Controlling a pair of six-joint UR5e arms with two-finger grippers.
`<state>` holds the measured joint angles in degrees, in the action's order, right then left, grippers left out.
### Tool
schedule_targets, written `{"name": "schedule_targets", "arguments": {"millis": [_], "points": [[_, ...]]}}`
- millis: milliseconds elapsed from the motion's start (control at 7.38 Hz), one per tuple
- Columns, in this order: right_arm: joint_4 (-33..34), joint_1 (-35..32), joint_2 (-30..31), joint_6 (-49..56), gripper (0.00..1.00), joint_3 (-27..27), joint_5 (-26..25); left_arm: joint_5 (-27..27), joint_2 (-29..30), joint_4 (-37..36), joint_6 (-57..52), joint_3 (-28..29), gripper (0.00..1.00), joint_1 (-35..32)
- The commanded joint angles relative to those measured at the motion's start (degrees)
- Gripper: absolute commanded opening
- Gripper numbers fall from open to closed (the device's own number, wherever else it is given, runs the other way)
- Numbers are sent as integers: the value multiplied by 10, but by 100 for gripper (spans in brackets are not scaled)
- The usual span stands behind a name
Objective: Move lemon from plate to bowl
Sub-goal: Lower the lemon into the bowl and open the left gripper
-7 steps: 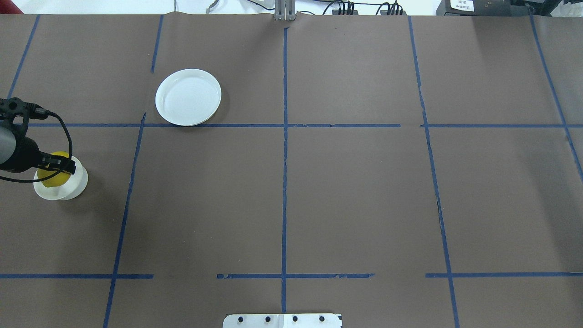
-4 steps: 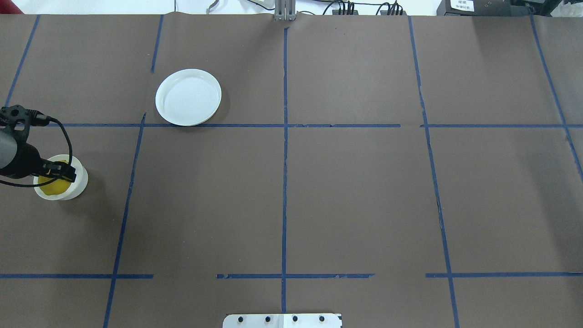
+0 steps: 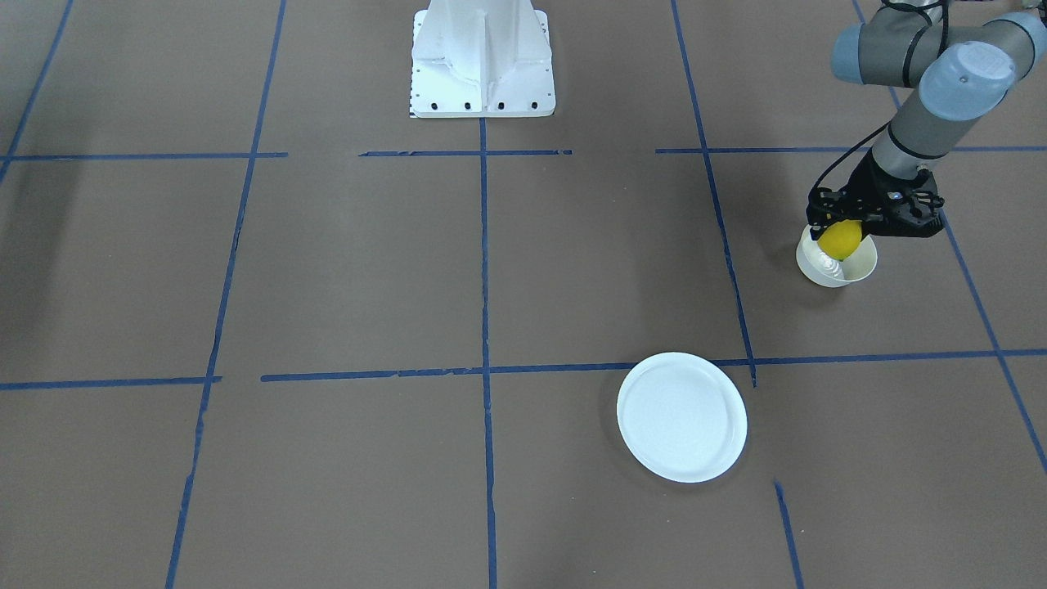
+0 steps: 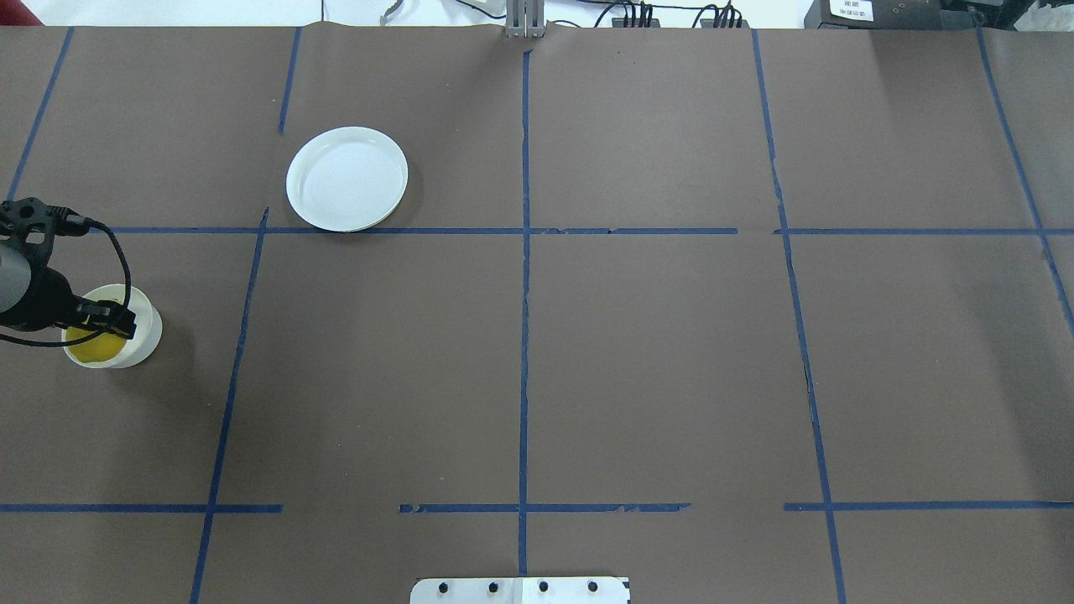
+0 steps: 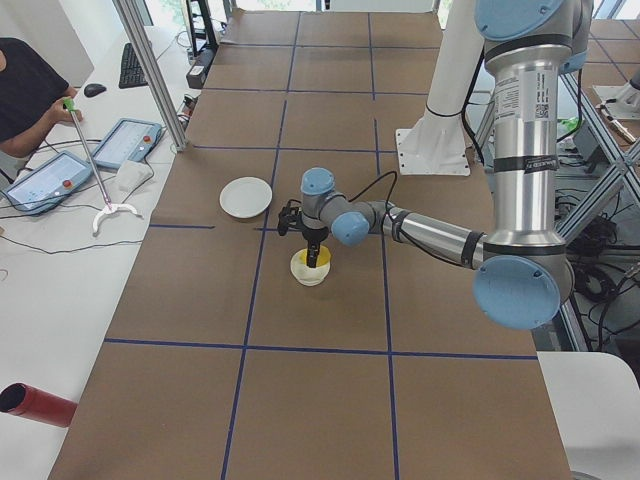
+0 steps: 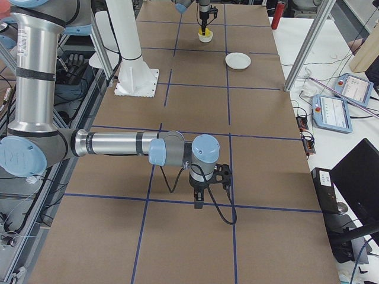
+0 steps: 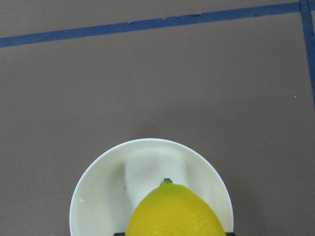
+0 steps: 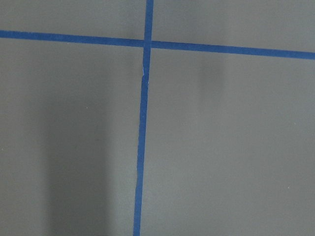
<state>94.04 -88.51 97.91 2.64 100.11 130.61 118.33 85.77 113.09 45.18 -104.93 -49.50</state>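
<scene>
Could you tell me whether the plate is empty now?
Empty: the plate shows only bare white; the lemon is at the bowl, gripped by the left tool.

My left arm (image 5: 520, 150) and right arm (image 6: 112, 144) are silver-grey tubes joined by fat round housings with pale blue caps (image 3: 969, 74), and the left one's thickest tube carries a small white printed label (image 5: 541, 106). A thin black cable (image 4: 124, 256) curves to my black left gripper (image 3: 842, 239), and my white pedestal (image 3: 483, 57) shows a row of dark screws (image 3: 467, 105).
</scene>
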Motion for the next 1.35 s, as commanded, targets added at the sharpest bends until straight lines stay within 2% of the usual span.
{"name": "schedule_targets", "arguments": {"millis": [0,271,542,812,948,1083,1219], "points": [[0,0,0,0,100,0,0,1,0,2,-2,9,99,0],[0,0,0,0,100,0,0,2,-2,2,-10,-1,100,-2],[0,0,0,0,100,0,0,4,-7,-4,-99,-5,99,-43],[0,0,0,0,100,0,0,93,-22,-7,-234,16,99,-168],[0,0,0,0,100,0,0,102,-24,-13,-311,40,99,-229],[0,0,0,0,100,0,0,108,-13,-48,-400,79,99,-294],[0,0,0,0,100,0,0,145,21,-101,-463,117,99,-346]]}}
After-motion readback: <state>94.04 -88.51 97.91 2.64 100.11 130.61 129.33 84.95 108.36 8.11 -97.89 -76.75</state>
